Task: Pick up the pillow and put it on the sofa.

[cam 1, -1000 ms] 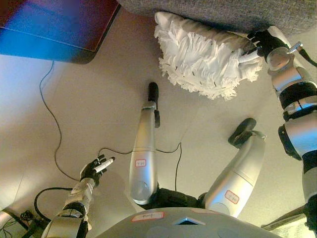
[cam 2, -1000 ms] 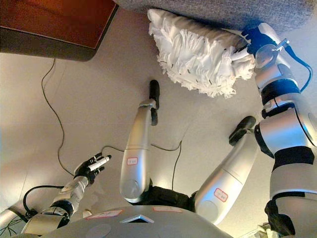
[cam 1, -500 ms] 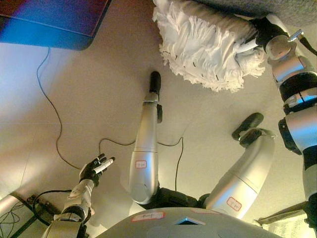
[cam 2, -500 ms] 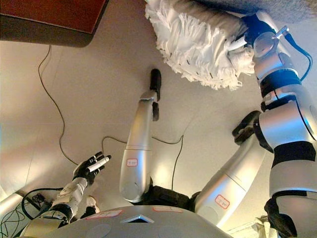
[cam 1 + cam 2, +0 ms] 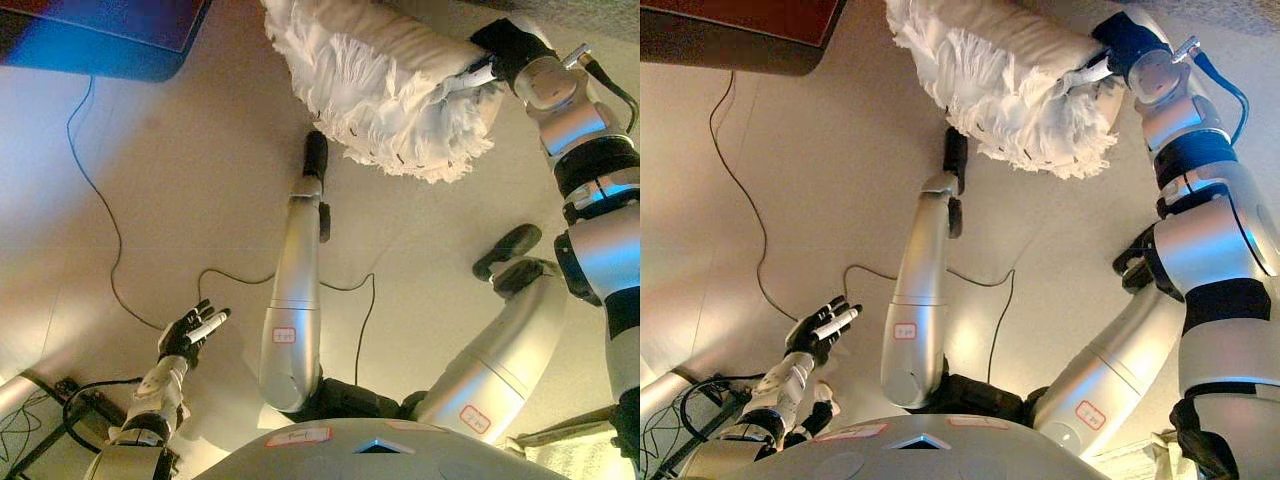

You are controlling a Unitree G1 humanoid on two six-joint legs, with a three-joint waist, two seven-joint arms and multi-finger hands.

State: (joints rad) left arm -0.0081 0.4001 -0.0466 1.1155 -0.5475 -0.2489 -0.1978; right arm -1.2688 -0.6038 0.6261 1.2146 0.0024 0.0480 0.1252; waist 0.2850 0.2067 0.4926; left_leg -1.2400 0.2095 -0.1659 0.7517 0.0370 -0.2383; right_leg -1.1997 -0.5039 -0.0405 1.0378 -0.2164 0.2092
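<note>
The pillow [image 5: 380, 90] is white and shaggy with a smooth cream top. It hangs at the top middle of both views, above the beige floor. My right hand [image 5: 497, 50] is at the pillow's right end, its fingers curled into the fringe and gripping it. Only a thin grey strip of the sofa [image 5: 605, 5] shows, at the top right edge behind my right arm. My left hand [image 5: 190, 333] is low on the left over bare floor, fingers spread and holding nothing.
A dark red-brown piece of furniture [image 5: 730, 30] with a thick dark edge fills the top left corner. A thin black wire [image 5: 95, 210] trails over the floor on the left. A pale object [image 5: 580, 440] shows at the bottom right edge.
The right hand has carried the pillow left and away from the sofa's edge, and it still hangs at about the same height. The view has shifted, so less sofa shows. The left hand has barely moved.
</note>
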